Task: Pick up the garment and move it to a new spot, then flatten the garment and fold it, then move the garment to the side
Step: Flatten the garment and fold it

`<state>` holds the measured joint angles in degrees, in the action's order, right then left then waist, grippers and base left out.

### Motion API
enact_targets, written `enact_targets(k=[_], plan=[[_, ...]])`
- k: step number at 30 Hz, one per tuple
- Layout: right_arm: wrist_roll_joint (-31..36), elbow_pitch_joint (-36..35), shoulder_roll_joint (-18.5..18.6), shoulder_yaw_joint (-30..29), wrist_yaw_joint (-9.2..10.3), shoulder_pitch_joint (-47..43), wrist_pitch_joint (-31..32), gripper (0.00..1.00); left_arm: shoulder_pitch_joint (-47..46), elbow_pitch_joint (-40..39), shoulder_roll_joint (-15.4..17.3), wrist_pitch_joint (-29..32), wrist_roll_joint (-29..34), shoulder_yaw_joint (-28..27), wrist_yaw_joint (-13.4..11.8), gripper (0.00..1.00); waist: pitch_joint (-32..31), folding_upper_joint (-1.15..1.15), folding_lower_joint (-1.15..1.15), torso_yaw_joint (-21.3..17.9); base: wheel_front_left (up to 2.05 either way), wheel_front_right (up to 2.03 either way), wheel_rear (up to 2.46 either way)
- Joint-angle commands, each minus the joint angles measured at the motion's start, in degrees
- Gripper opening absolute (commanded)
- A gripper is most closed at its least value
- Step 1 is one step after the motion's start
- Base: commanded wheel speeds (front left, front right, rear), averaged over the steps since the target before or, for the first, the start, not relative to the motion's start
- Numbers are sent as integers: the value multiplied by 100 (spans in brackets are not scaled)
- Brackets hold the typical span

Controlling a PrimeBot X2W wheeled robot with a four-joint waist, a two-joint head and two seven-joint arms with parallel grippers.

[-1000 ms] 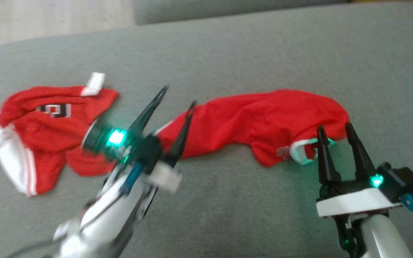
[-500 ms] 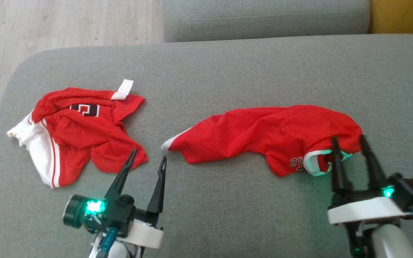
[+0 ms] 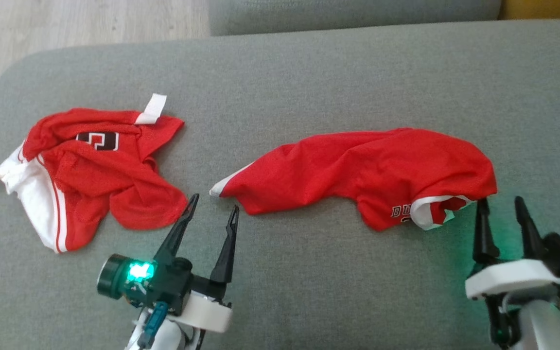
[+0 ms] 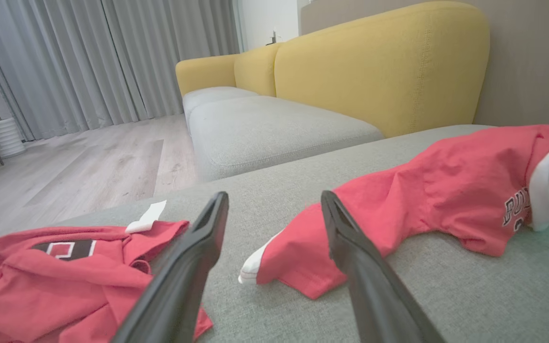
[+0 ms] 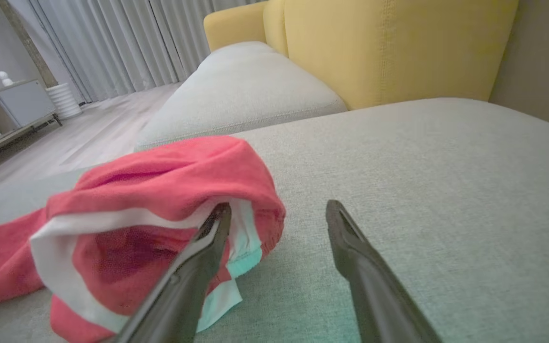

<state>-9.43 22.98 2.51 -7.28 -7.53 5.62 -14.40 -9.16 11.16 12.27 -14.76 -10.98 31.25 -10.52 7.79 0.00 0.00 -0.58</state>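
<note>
A long, rumpled red garment [image 3: 358,172] with white trim and dark lettering lies stretched across the grey cushion [image 3: 309,87]; it also lies right of centre in the left wrist view [image 4: 446,186]. My right gripper [image 3: 499,201] stands open just short of its white-trimmed right end [image 5: 160,209], with nothing between the fingers. My left gripper [image 3: 214,202] is open and empty, its tips close to the garment's pointed left end [image 4: 265,267]. A second crumpled red garment [image 3: 95,165] with white stripes and a dark patch lies at the left.
The cushion's rounded left edge drops to a pale wooden floor [image 3: 66,19]. A second grey cushion [image 4: 265,128] and a yellow sofa back [image 4: 379,62] stand beyond. Curtains [image 4: 88,57] hang at the far wall.
My left gripper has drawn back from between the two garments toward me. My right gripper has backed off the garment's white-trimmed end. The head camera has shifted too.
</note>
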Motion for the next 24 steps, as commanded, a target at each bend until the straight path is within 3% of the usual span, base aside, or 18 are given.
enact_targets(k=[1,7,13,15,24], plan=[[80,-21,37,199,4,289,-60,100,-281,-127,13,-24,59,-261,24,100,83,0,0,22,0,0,0],[630,682,37,284,4,740,-60,100,-418,-12,-139,-24,170,-344,197,100,317,0,0,179,0,0,0],[948,908,37,12,4,1003,-60,100,-430,65,-234,-24,242,-447,282,100,363,0,0,294,0,0,0],[916,854,37,-83,4,1067,-60,0,-414,82,-257,-24,259,-489,305,100,343,0,0,308,0,0,0],[368,175,37,-640,4,1205,-60,0,-255,132,-412,-24,316,-656,376,100,11,0,0,293,0,0,0]])
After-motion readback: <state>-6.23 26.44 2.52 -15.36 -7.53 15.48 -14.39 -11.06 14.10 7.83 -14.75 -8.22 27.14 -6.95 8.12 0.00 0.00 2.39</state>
